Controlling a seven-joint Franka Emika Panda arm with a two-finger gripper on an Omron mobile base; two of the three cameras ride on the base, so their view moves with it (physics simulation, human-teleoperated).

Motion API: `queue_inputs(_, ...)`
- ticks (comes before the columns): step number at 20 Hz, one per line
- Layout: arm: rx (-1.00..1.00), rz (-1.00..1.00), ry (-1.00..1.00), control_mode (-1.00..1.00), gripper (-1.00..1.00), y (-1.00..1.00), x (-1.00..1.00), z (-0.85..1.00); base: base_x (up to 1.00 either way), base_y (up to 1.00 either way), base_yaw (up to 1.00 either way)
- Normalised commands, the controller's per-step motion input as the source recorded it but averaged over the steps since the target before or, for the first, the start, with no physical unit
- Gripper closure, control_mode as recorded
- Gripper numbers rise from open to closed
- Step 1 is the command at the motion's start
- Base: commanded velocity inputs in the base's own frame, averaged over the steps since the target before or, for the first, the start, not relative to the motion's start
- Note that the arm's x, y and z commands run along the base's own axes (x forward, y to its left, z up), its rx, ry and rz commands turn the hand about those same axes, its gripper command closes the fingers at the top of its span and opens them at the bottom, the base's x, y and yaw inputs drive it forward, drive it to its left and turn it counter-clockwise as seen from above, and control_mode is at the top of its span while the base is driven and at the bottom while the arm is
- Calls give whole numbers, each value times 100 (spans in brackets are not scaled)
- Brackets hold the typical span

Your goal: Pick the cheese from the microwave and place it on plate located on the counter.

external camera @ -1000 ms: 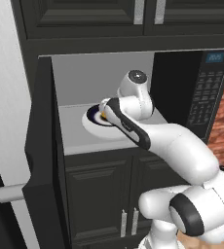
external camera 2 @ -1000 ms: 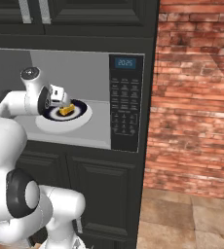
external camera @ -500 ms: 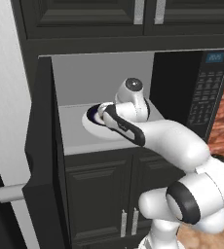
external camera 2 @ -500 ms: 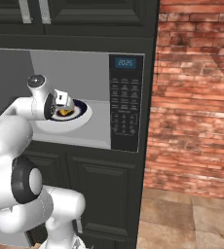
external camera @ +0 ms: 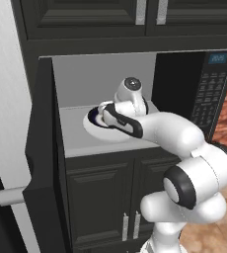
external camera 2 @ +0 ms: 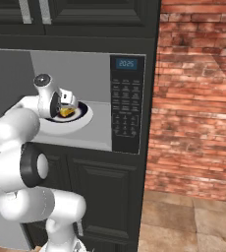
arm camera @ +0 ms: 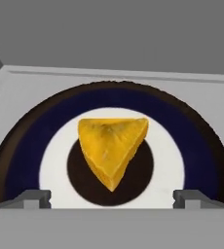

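**Hand deeper inside the microwave, over the cheese**

Compared with one second ago, the hand (external camera 2: 68, 104) has moved further into the microwave (external camera 2: 127, 106) and now hangs just above the dish (arm camera: 192, 146). Its fingertips (arm camera: 33, 198) stand wide apart and hold nothing. The cheese (arm camera: 112, 146) lies on the dark centre of the white dish, between the two tips. The microwave door (external camera: 44, 163) stands open to the left. A brick wall (external camera 2: 198, 98) is on the right, dark cabinets (external camera 2: 105, 192) below.
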Motion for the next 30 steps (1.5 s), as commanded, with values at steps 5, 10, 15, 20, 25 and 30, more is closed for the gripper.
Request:
queue_inputs(5,0,0,0,-100,-100,0,2,-29,0,0,0)
queue_inputs(10,0,0,0,-100,-100,0,10,-16,0,0,0)
queue_inputs(15,0,0,0,-100,-100,0,19,0,0,0,0)
queue_inputs(20,0,0,0,-100,-100,0,23,0,0,0,0)
queue_inputs(25,0,0,0,-100,-100,3,13,-4,0,0,0)
queue_inputs(30,0,0,0,-100,-100,9,10,-14,0,0,0)
